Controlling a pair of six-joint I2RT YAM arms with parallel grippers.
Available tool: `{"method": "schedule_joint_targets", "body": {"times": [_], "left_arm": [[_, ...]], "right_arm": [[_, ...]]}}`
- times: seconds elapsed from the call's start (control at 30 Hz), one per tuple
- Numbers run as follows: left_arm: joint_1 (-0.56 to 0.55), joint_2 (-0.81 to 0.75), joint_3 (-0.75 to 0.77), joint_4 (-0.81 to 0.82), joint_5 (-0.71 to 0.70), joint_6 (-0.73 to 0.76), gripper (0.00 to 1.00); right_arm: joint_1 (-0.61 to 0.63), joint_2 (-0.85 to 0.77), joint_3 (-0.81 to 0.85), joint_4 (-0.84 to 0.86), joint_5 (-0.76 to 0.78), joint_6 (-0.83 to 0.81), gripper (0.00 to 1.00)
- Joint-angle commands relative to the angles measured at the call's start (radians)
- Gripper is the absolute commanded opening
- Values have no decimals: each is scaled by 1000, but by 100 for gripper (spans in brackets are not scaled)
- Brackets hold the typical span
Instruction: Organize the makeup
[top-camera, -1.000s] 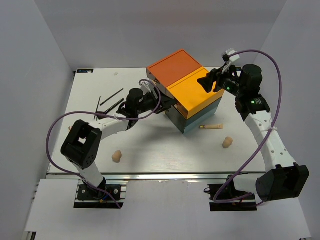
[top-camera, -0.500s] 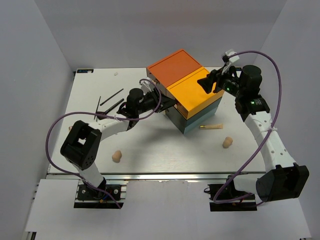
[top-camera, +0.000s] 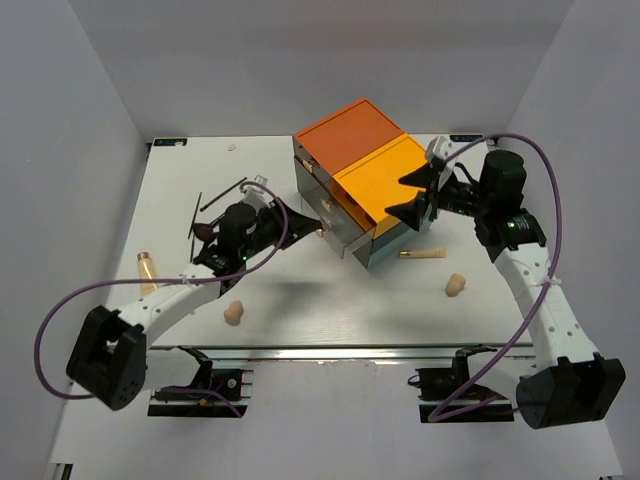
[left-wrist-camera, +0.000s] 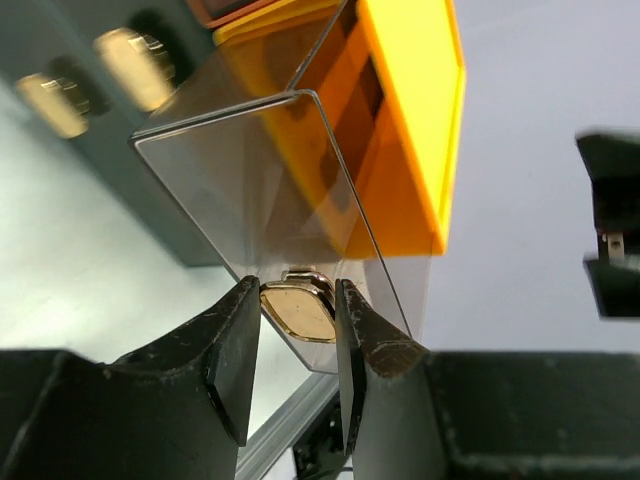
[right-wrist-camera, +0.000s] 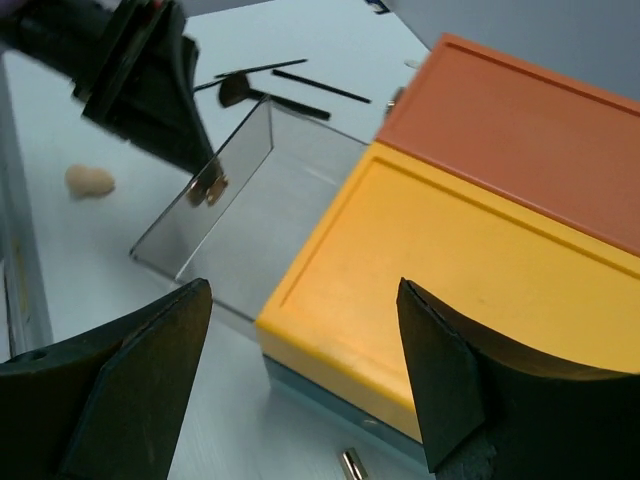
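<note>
The drawer box has an orange top (top-camera: 345, 135) and a yellow top (top-camera: 385, 180). A clear drawer (top-camera: 322, 205) stands pulled out of its left side. My left gripper (top-camera: 296, 226) is shut on the drawer's gold handle (left-wrist-camera: 297, 310), one jaw on each side. My right gripper (top-camera: 412, 195) is open and empty over the yellow top (right-wrist-camera: 450, 270). On the table lie black sticks (top-camera: 222, 195), a dark brush (top-camera: 205, 232), a beige tube (top-camera: 147, 268), a beige sponge (top-camera: 234, 313), a gold-tipped beige tube (top-camera: 423, 254) and a beige puff (top-camera: 456, 285).
The right wrist view shows the clear drawer (right-wrist-camera: 240, 210) and the left gripper (right-wrist-camera: 195, 160) at its front. White walls close in the table at the left, back and right. The table's front edge (top-camera: 330, 350) runs just behind the arm bases.
My left arm has drawn back to the left with the handle, and the clear drawer has come out of the box. My right gripper has dropped lower over the yellow top.
</note>
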Motion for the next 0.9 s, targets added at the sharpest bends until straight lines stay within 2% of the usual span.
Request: {"method": "schedule_joint_targets", "body": {"times": [0.0,0.07,0.1,0.13,0.17,0.23,0.4,0.43,0.5,0.57,0.6,0.63,0.67,0.7,0.73,0.77,0.8,0.83,0.87], "left_arm": [[3,-105,-63,-132,-81,46,35],[3,-138,-106,-158,-98,36,52],[5,-164,-115,-164,-116,23,75],[5,-175,-121,-178,-128,22,89],[3,-184,-123,-183,-142,22,98],[5,-198,-117,-178,-157,25,98],[3,-201,-51,-215,-185,65,98],[5,-205,-45,-239,-203,68,98],[3,-233,-32,-299,-236,65,98],[3,-282,-28,-356,-318,55,98],[3,-305,-29,-402,-346,48,98],[3,-329,-40,-426,-380,34,98],[5,-384,-49,-443,-444,4,97],[3,-412,-60,-471,-472,-12,95],[5,-438,-77,-491,-501,-29,90],[5,-463,-84,-514,-562,-84,76],[5,-501,-92,-570,-591,-118,70],[5,-515,-95,-610,-622,-156,66],[3,-526,-100,-655,-680,-263,62]], "right_arm": [[-4,-76,-48,-110,-190,-251,80],[-4,-100,-64,-194,-225,-323,80],[-4,-106,-73,-218,-233,-354,80],[-4,-119,-91,-239,-232,-410,78],[-4,-125,-99,-261,-235,-443,76],[-4,-142,-110,-354,-206,-542,74],[-34,-175,-137,-466,-95,-560,64],[-45,-191,-144,-478,-60,-560,58],[-88,-212,-170,-474,9,-486,52],[-157,-255,-199,-430,53,-372,34],[-169,-269,-211,-411,130,-319,24],[-200,-301,-226,-356,196,-249,0],[-209,-316,-245,-325,272,-131,0],[-219,-327,-274,-313,399,-97,0],[-220,-326,-277,-330,455,-64,0],[-222,-314,-274,-351,506,-34,0],[-222,-295,-254,-380,588,30,0],[-222,-234,-242,-415,628,67,13],[-222,-196,-230,-489,676,106,27]]}}
